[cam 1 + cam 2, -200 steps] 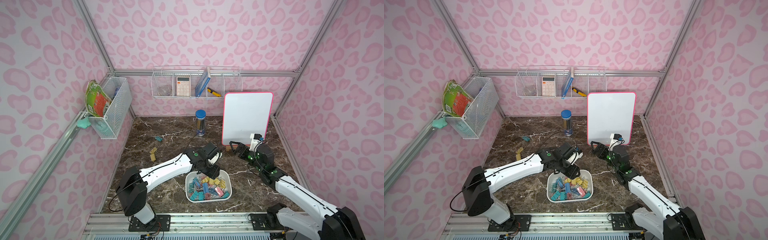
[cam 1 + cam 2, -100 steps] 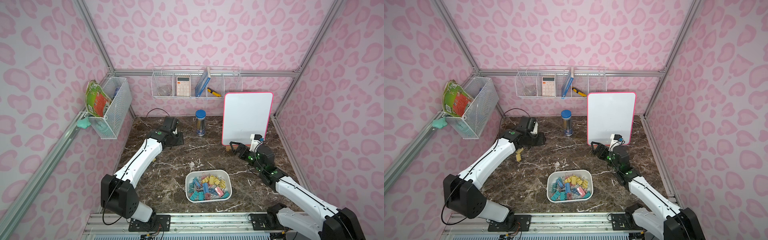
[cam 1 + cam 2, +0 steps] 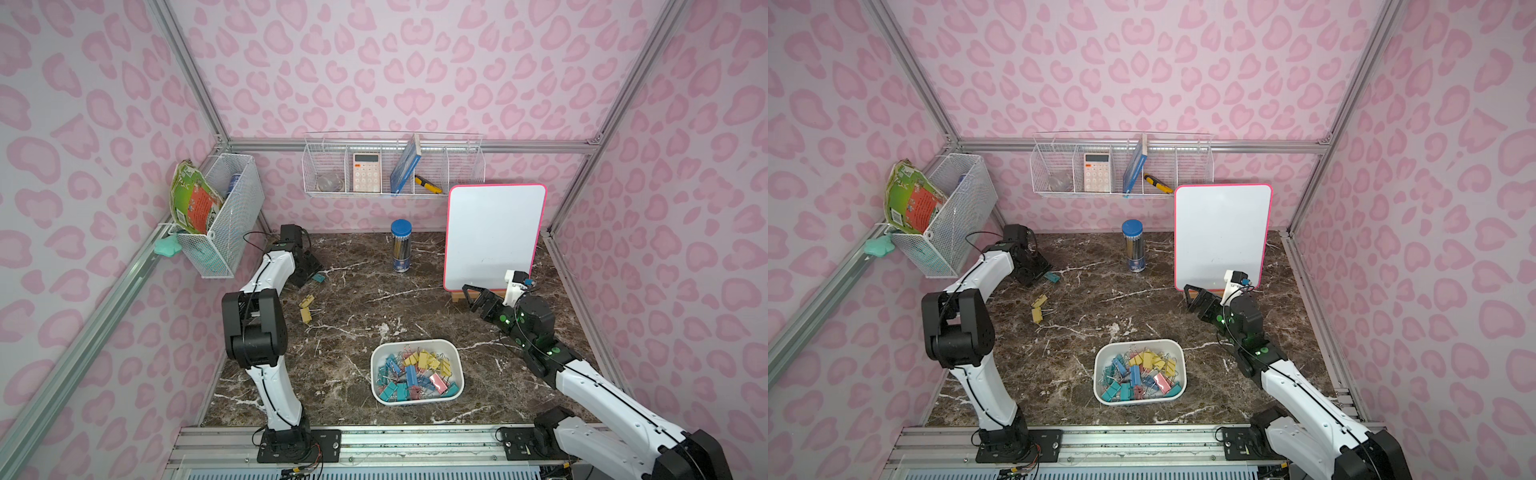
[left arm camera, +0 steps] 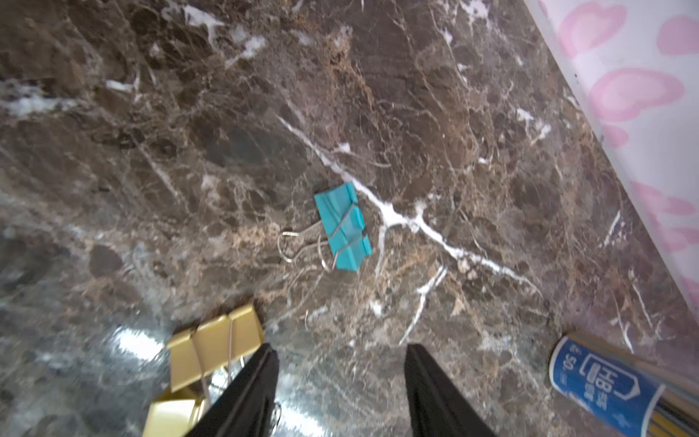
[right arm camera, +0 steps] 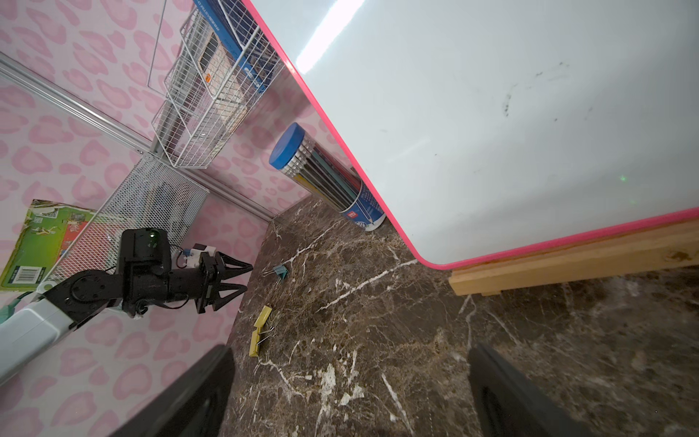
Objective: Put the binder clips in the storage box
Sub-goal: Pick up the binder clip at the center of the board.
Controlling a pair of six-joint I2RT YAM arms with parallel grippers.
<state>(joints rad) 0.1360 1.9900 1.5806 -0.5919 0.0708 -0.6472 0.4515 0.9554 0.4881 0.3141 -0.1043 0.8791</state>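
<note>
L hand [image 4: 339, 350] near stray teal clip [image 4: 342, 227], far-left worktop [image 3: 374, 291]
L hand & R hand [image 3: 471, 297] both spread, empty. Most binder clips [image 3: 415, 372] lie in storage box [image 3: 415, 343] at front; 2 yellow clips [image 3: 306, 309] loose near teal clip.

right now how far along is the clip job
Nearly done: most clips lie in the box. In hand: nothing; the left gripper is open by the teal clip, the right gripper open and empty. To do: the teal clip and two yellow clips on the table.
</note>
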